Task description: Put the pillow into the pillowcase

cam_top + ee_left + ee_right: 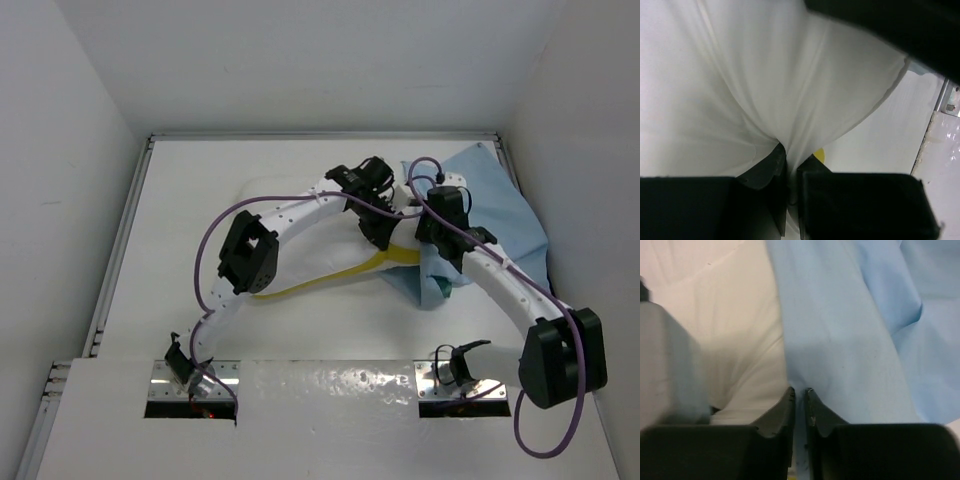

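Toward the far right of the tabletop, the pillowcase is being borne as a rumpled light-blue sheet. The pillow is being borne just left of it, with the two edges meeting beneath the wrists and the yellow band being shown along the pillow's near side. The step in hand is judged to be the feeding of the pillow's end into the mouth of the case. For that to be done well, the mouth is best being held raised and apart by the right claw while the pillow's corner is being pushed low and rightward by the left claw, so that the stuffing is not being bunched against the hem. Whether one layer of cloth or both are being caught cannot be told from these views. The left claw is being held closed, its fingers pressed nearly together on a gathered fold of the white pillow cover, and the fabric is being drawn into taut creases fanning away from the pinch. The right claw is likewise being held all but closed, with only a thin slit being left between its fingers. The light-blue pillowcase edge is being clamped in that slit, right beside the pillow's white surface. Slipping of the thin cloth is being judged the main risk, so a slow, steady pull is being advised.
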Action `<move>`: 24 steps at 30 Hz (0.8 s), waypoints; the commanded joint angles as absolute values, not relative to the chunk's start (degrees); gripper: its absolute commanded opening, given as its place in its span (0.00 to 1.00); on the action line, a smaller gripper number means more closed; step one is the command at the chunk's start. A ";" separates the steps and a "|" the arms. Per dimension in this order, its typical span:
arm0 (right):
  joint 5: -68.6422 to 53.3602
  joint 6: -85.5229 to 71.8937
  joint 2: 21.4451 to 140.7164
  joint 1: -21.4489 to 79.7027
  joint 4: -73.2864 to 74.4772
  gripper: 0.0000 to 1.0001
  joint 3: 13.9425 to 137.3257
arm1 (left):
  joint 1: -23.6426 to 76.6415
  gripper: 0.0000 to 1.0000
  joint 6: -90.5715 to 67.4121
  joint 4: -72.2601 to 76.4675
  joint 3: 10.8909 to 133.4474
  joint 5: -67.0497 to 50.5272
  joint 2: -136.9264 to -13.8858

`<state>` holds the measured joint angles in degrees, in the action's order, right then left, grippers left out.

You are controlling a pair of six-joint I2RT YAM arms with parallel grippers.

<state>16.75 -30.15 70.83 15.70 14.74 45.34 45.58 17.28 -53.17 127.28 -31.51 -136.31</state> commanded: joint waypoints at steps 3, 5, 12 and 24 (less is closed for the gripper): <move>16.27 -30.41 71.72 15.20 9.75 0.00 41.40 | 45.88 0.00 16.61 -52.74 130.34 -36.30 -135.88; 14.51 -29.18 69.71 15.99 11.07 0.00 41.31 | 45.88 0.00 16.26 -52.12 131.57 -35.95 -136.14; 7.40 -29.00 56.26 19.34 10.99 0.00 41.49 | 45.70 0.00 16.96 -51.07 132.28 -32.26 -136.58; -5.44 -40.33 59.23 19.25 -2.00 0.00 31.82 | 45.70 0.00 10.47 -40.08 132.97 -40.83 -136.67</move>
